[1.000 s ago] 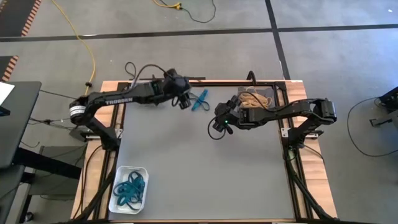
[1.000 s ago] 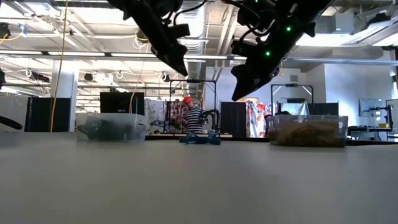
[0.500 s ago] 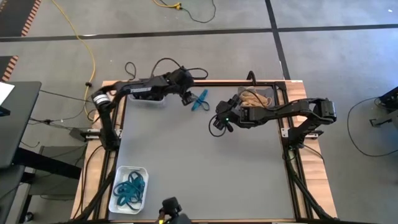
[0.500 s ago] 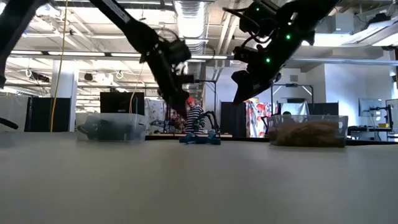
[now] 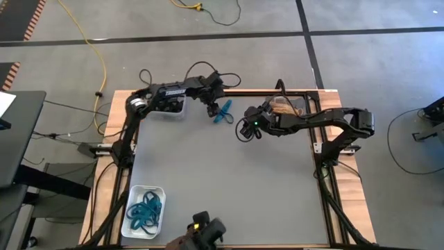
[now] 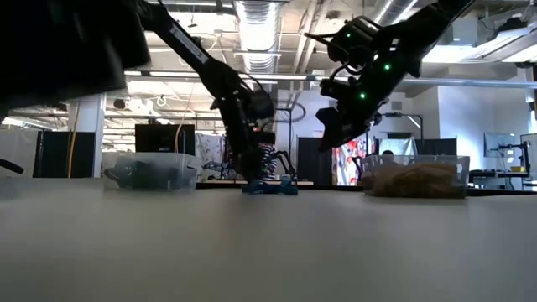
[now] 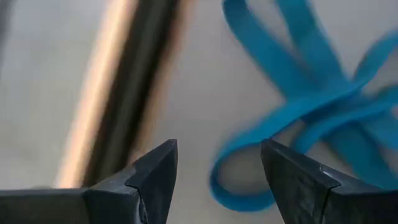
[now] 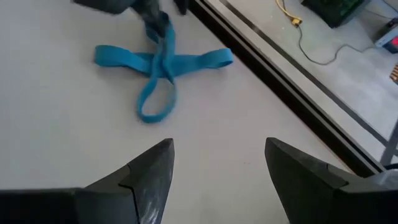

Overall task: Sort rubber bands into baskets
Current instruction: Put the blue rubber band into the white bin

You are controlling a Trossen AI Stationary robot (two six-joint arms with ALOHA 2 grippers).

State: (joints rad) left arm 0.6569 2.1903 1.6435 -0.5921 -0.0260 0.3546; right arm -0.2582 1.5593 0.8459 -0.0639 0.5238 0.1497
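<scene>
A tangle of teal rubber bands (image 5: 223, 111) lies on the grey table near the far edge; it also shows in the low view (image 6: 270, 187). My left gripper (image 5: 214, 109) is open and low over the tangle's left side. One loop end (image 7: 233, 186) lies between its fingertips (image 7: 217, 162). My right gripper (image 5: 242, 132) is open and empty, raised to the right of the bands (image 8: 158, 65). The clear basket (image 5: 297, 104) holds tan bands, another clear basket (image 5: 168, 112) black ones, and the white basket (image 5: 132, 194) teal ones.
The dark table frame rail (image 7: 124, 81) runs along the far edge just behind the bands. A dark shape (image 5: 201, 235) shows at the near edge and covers the low view's upper left (image 6: 67, 42). A yellow cable (image 5: 97, 55) lies on the floor beyond the table.
My left gripper has gone toward the table's right edge along the far rail and down to the teal bands, the arm stretching out. My right gripper has gone a little toward the far edge. A dark shape has come in at the near edge.
</scene>
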